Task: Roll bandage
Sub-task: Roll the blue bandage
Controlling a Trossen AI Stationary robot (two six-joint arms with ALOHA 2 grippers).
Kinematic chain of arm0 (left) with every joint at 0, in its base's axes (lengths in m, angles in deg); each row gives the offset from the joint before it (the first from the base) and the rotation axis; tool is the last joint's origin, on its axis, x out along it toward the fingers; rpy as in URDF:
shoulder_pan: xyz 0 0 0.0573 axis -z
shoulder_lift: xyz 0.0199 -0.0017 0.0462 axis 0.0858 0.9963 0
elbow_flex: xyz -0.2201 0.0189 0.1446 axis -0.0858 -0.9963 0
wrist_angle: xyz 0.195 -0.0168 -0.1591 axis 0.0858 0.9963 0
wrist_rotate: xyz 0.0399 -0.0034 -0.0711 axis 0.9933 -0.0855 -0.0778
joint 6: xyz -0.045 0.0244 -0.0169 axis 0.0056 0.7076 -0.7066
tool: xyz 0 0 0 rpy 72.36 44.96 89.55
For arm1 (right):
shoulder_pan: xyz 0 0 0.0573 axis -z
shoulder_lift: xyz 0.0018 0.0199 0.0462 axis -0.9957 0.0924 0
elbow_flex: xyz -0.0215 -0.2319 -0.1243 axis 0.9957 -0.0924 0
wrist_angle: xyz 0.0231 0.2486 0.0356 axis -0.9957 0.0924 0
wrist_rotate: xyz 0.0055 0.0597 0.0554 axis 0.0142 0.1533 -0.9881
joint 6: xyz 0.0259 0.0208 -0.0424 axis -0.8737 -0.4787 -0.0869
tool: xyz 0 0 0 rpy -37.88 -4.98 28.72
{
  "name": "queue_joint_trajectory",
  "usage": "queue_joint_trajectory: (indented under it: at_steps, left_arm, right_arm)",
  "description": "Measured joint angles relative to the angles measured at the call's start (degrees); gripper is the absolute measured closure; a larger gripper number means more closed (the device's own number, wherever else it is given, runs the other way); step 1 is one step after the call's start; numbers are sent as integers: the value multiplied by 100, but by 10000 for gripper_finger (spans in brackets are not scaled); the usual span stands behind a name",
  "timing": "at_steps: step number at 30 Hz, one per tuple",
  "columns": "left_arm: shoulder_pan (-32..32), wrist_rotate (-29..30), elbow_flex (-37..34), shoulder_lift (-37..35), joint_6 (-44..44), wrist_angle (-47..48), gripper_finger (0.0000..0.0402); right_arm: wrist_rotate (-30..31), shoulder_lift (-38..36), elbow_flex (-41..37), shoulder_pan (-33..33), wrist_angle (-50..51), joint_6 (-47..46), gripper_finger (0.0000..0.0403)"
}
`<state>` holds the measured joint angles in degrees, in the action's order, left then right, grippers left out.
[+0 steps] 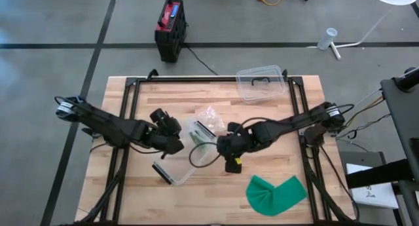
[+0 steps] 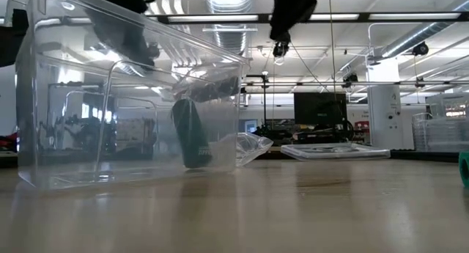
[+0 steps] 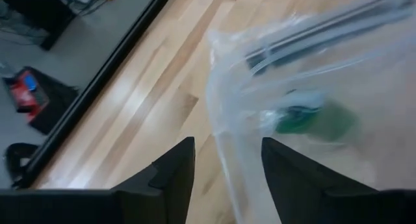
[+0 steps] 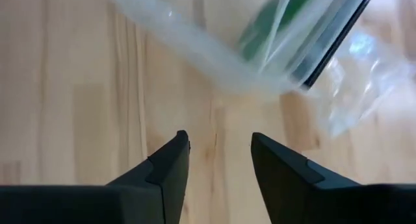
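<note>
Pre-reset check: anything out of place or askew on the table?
Green bandage lies unrolled and creased at the near right edge. A clear bin stands tipped on its side mid-table, with crumpled plastic wrap loose nearby. Both grippers are open and hold nothing.

Clear lid [image 1: 262, 84] at table's [image 1: 131, 187] far edge; red-black case [image 1: 171, 28] on floor.

A green bandage [image 3: 312, 119] shows only as a blur behind a clear plastic bag [image 3: 260, 74], its shape unreadable.

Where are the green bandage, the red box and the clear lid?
green bandage [image 1: 276, 194], high view, middle of the cloth
red box [image 1: 170, 29], high view, its top
clear lid [image 1: 262, 84], high view, its centre
</note>
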<state>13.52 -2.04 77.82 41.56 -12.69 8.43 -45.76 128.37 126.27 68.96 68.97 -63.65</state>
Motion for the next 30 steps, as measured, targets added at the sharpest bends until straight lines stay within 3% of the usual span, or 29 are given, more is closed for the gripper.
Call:
queue_joint_trajectory:
  at_steps: [7, 13, 16, 21, 30]
  left_arm:
    - [505, -92, -14, -496, -529, 37, 231]
    - [877, -190, -19, -669, -650, -198, 241]
    - [1000, -515, -51, -664, -534, -351, 247]
    - [1003, -935, -203, -386, -334, -797, 258]
    - [719, -761, -231, 258, -353, -900, 278]
  right_arm:
    - [-23, 194, -599, -89, -753, -348, 254]
    - [-48, 461, -673, 124, -1683, 22, 261]
    - [-46, 465, -673, 325, -1912, 194, 265]
    - [65, 458, -673, 713, -2135, 541, 271]
    - [62, 460, -671, 1391, -3290, 1314, 285]
